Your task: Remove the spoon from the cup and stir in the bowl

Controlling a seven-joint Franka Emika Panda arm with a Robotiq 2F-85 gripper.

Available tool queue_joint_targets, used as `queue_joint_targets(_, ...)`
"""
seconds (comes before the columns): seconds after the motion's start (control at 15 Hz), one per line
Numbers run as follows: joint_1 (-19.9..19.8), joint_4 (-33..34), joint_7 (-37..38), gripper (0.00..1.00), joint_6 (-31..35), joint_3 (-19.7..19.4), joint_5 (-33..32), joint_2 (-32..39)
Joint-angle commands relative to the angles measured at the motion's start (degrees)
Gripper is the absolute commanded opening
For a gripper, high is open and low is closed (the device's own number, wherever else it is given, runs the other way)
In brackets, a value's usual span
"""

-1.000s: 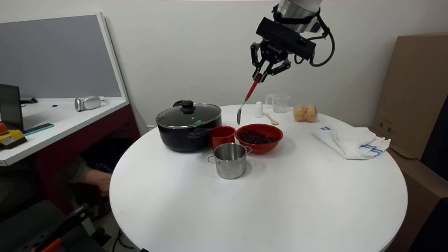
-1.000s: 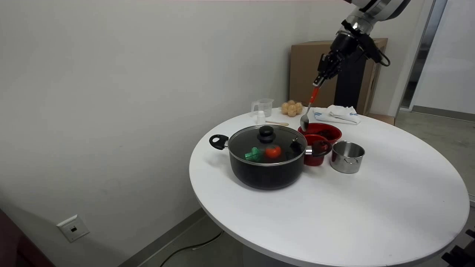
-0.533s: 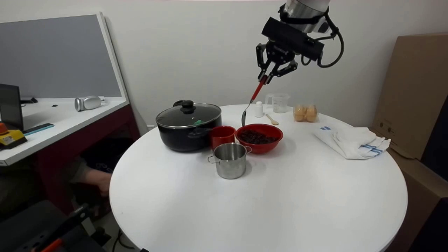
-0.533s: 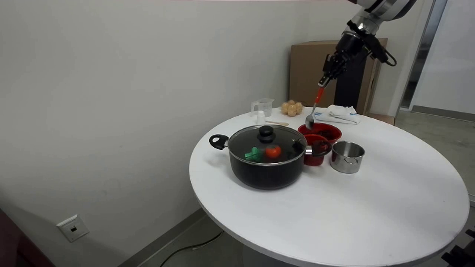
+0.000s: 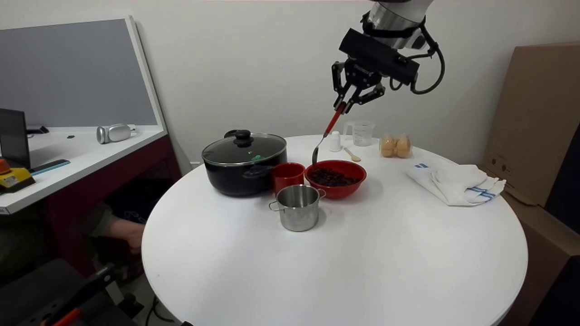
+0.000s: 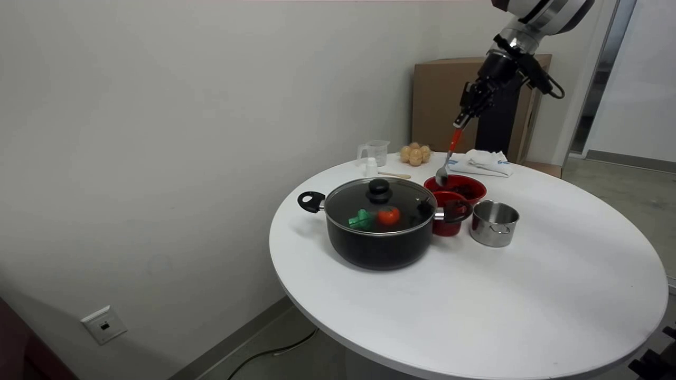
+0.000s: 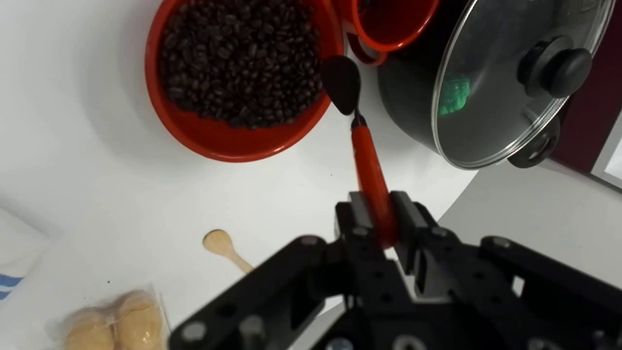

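My gripper (image 7: 380, 206) is shut on the red-orange handle of the spoon (image 7: 368, 155). The spoon tilts downward, with its head at the bowl's rim on the side near the cup; whether it touches is unclear. In both exterior views the spoon (image 5: 334, 120) (image 6: 455, 139) hangs below the gripper (image 5: 342, 107) (image 6: 460, 122). The red bowl (image 7: 228, 146) holds dark beans; it also shows in the exterior views (image 5: 342, 194) (image 6: 479, 194). The red cup (image 7: 388, 43) stands beside the bowl, without the spoon, and shows in both exterior views (image 5: 287, 174) (image 6: 446, 228).
A black lidded pot (image 5: 240, 179) stands against the cup. A steel cup (image 5: 299, 215) stands in front of the bowl. Behind are a white bottle (image 5: 335, 141), a wooden spoon (image 7: 219, 243), a measuring jug (image 5: 362, 134) and packed eggs (image 5: 395, 147). A towel (image 5: 457, 181) lies at the right.
My gripper and the held spoon have moved to the right in both exterior views, then slightly down, bringing the spoon's head to the bowl's rim. The other things have stayed in place.
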Motion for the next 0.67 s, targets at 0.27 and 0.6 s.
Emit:
queue_joint_targets(0.27,0.2,-0.9,-2.9,0.04,1.1,-0.3,0.8,0.6)
queue_joint_targets(0.6,0.5,-1.0,-4.3,0.04,1.9,-0.3,0.4,1.4)
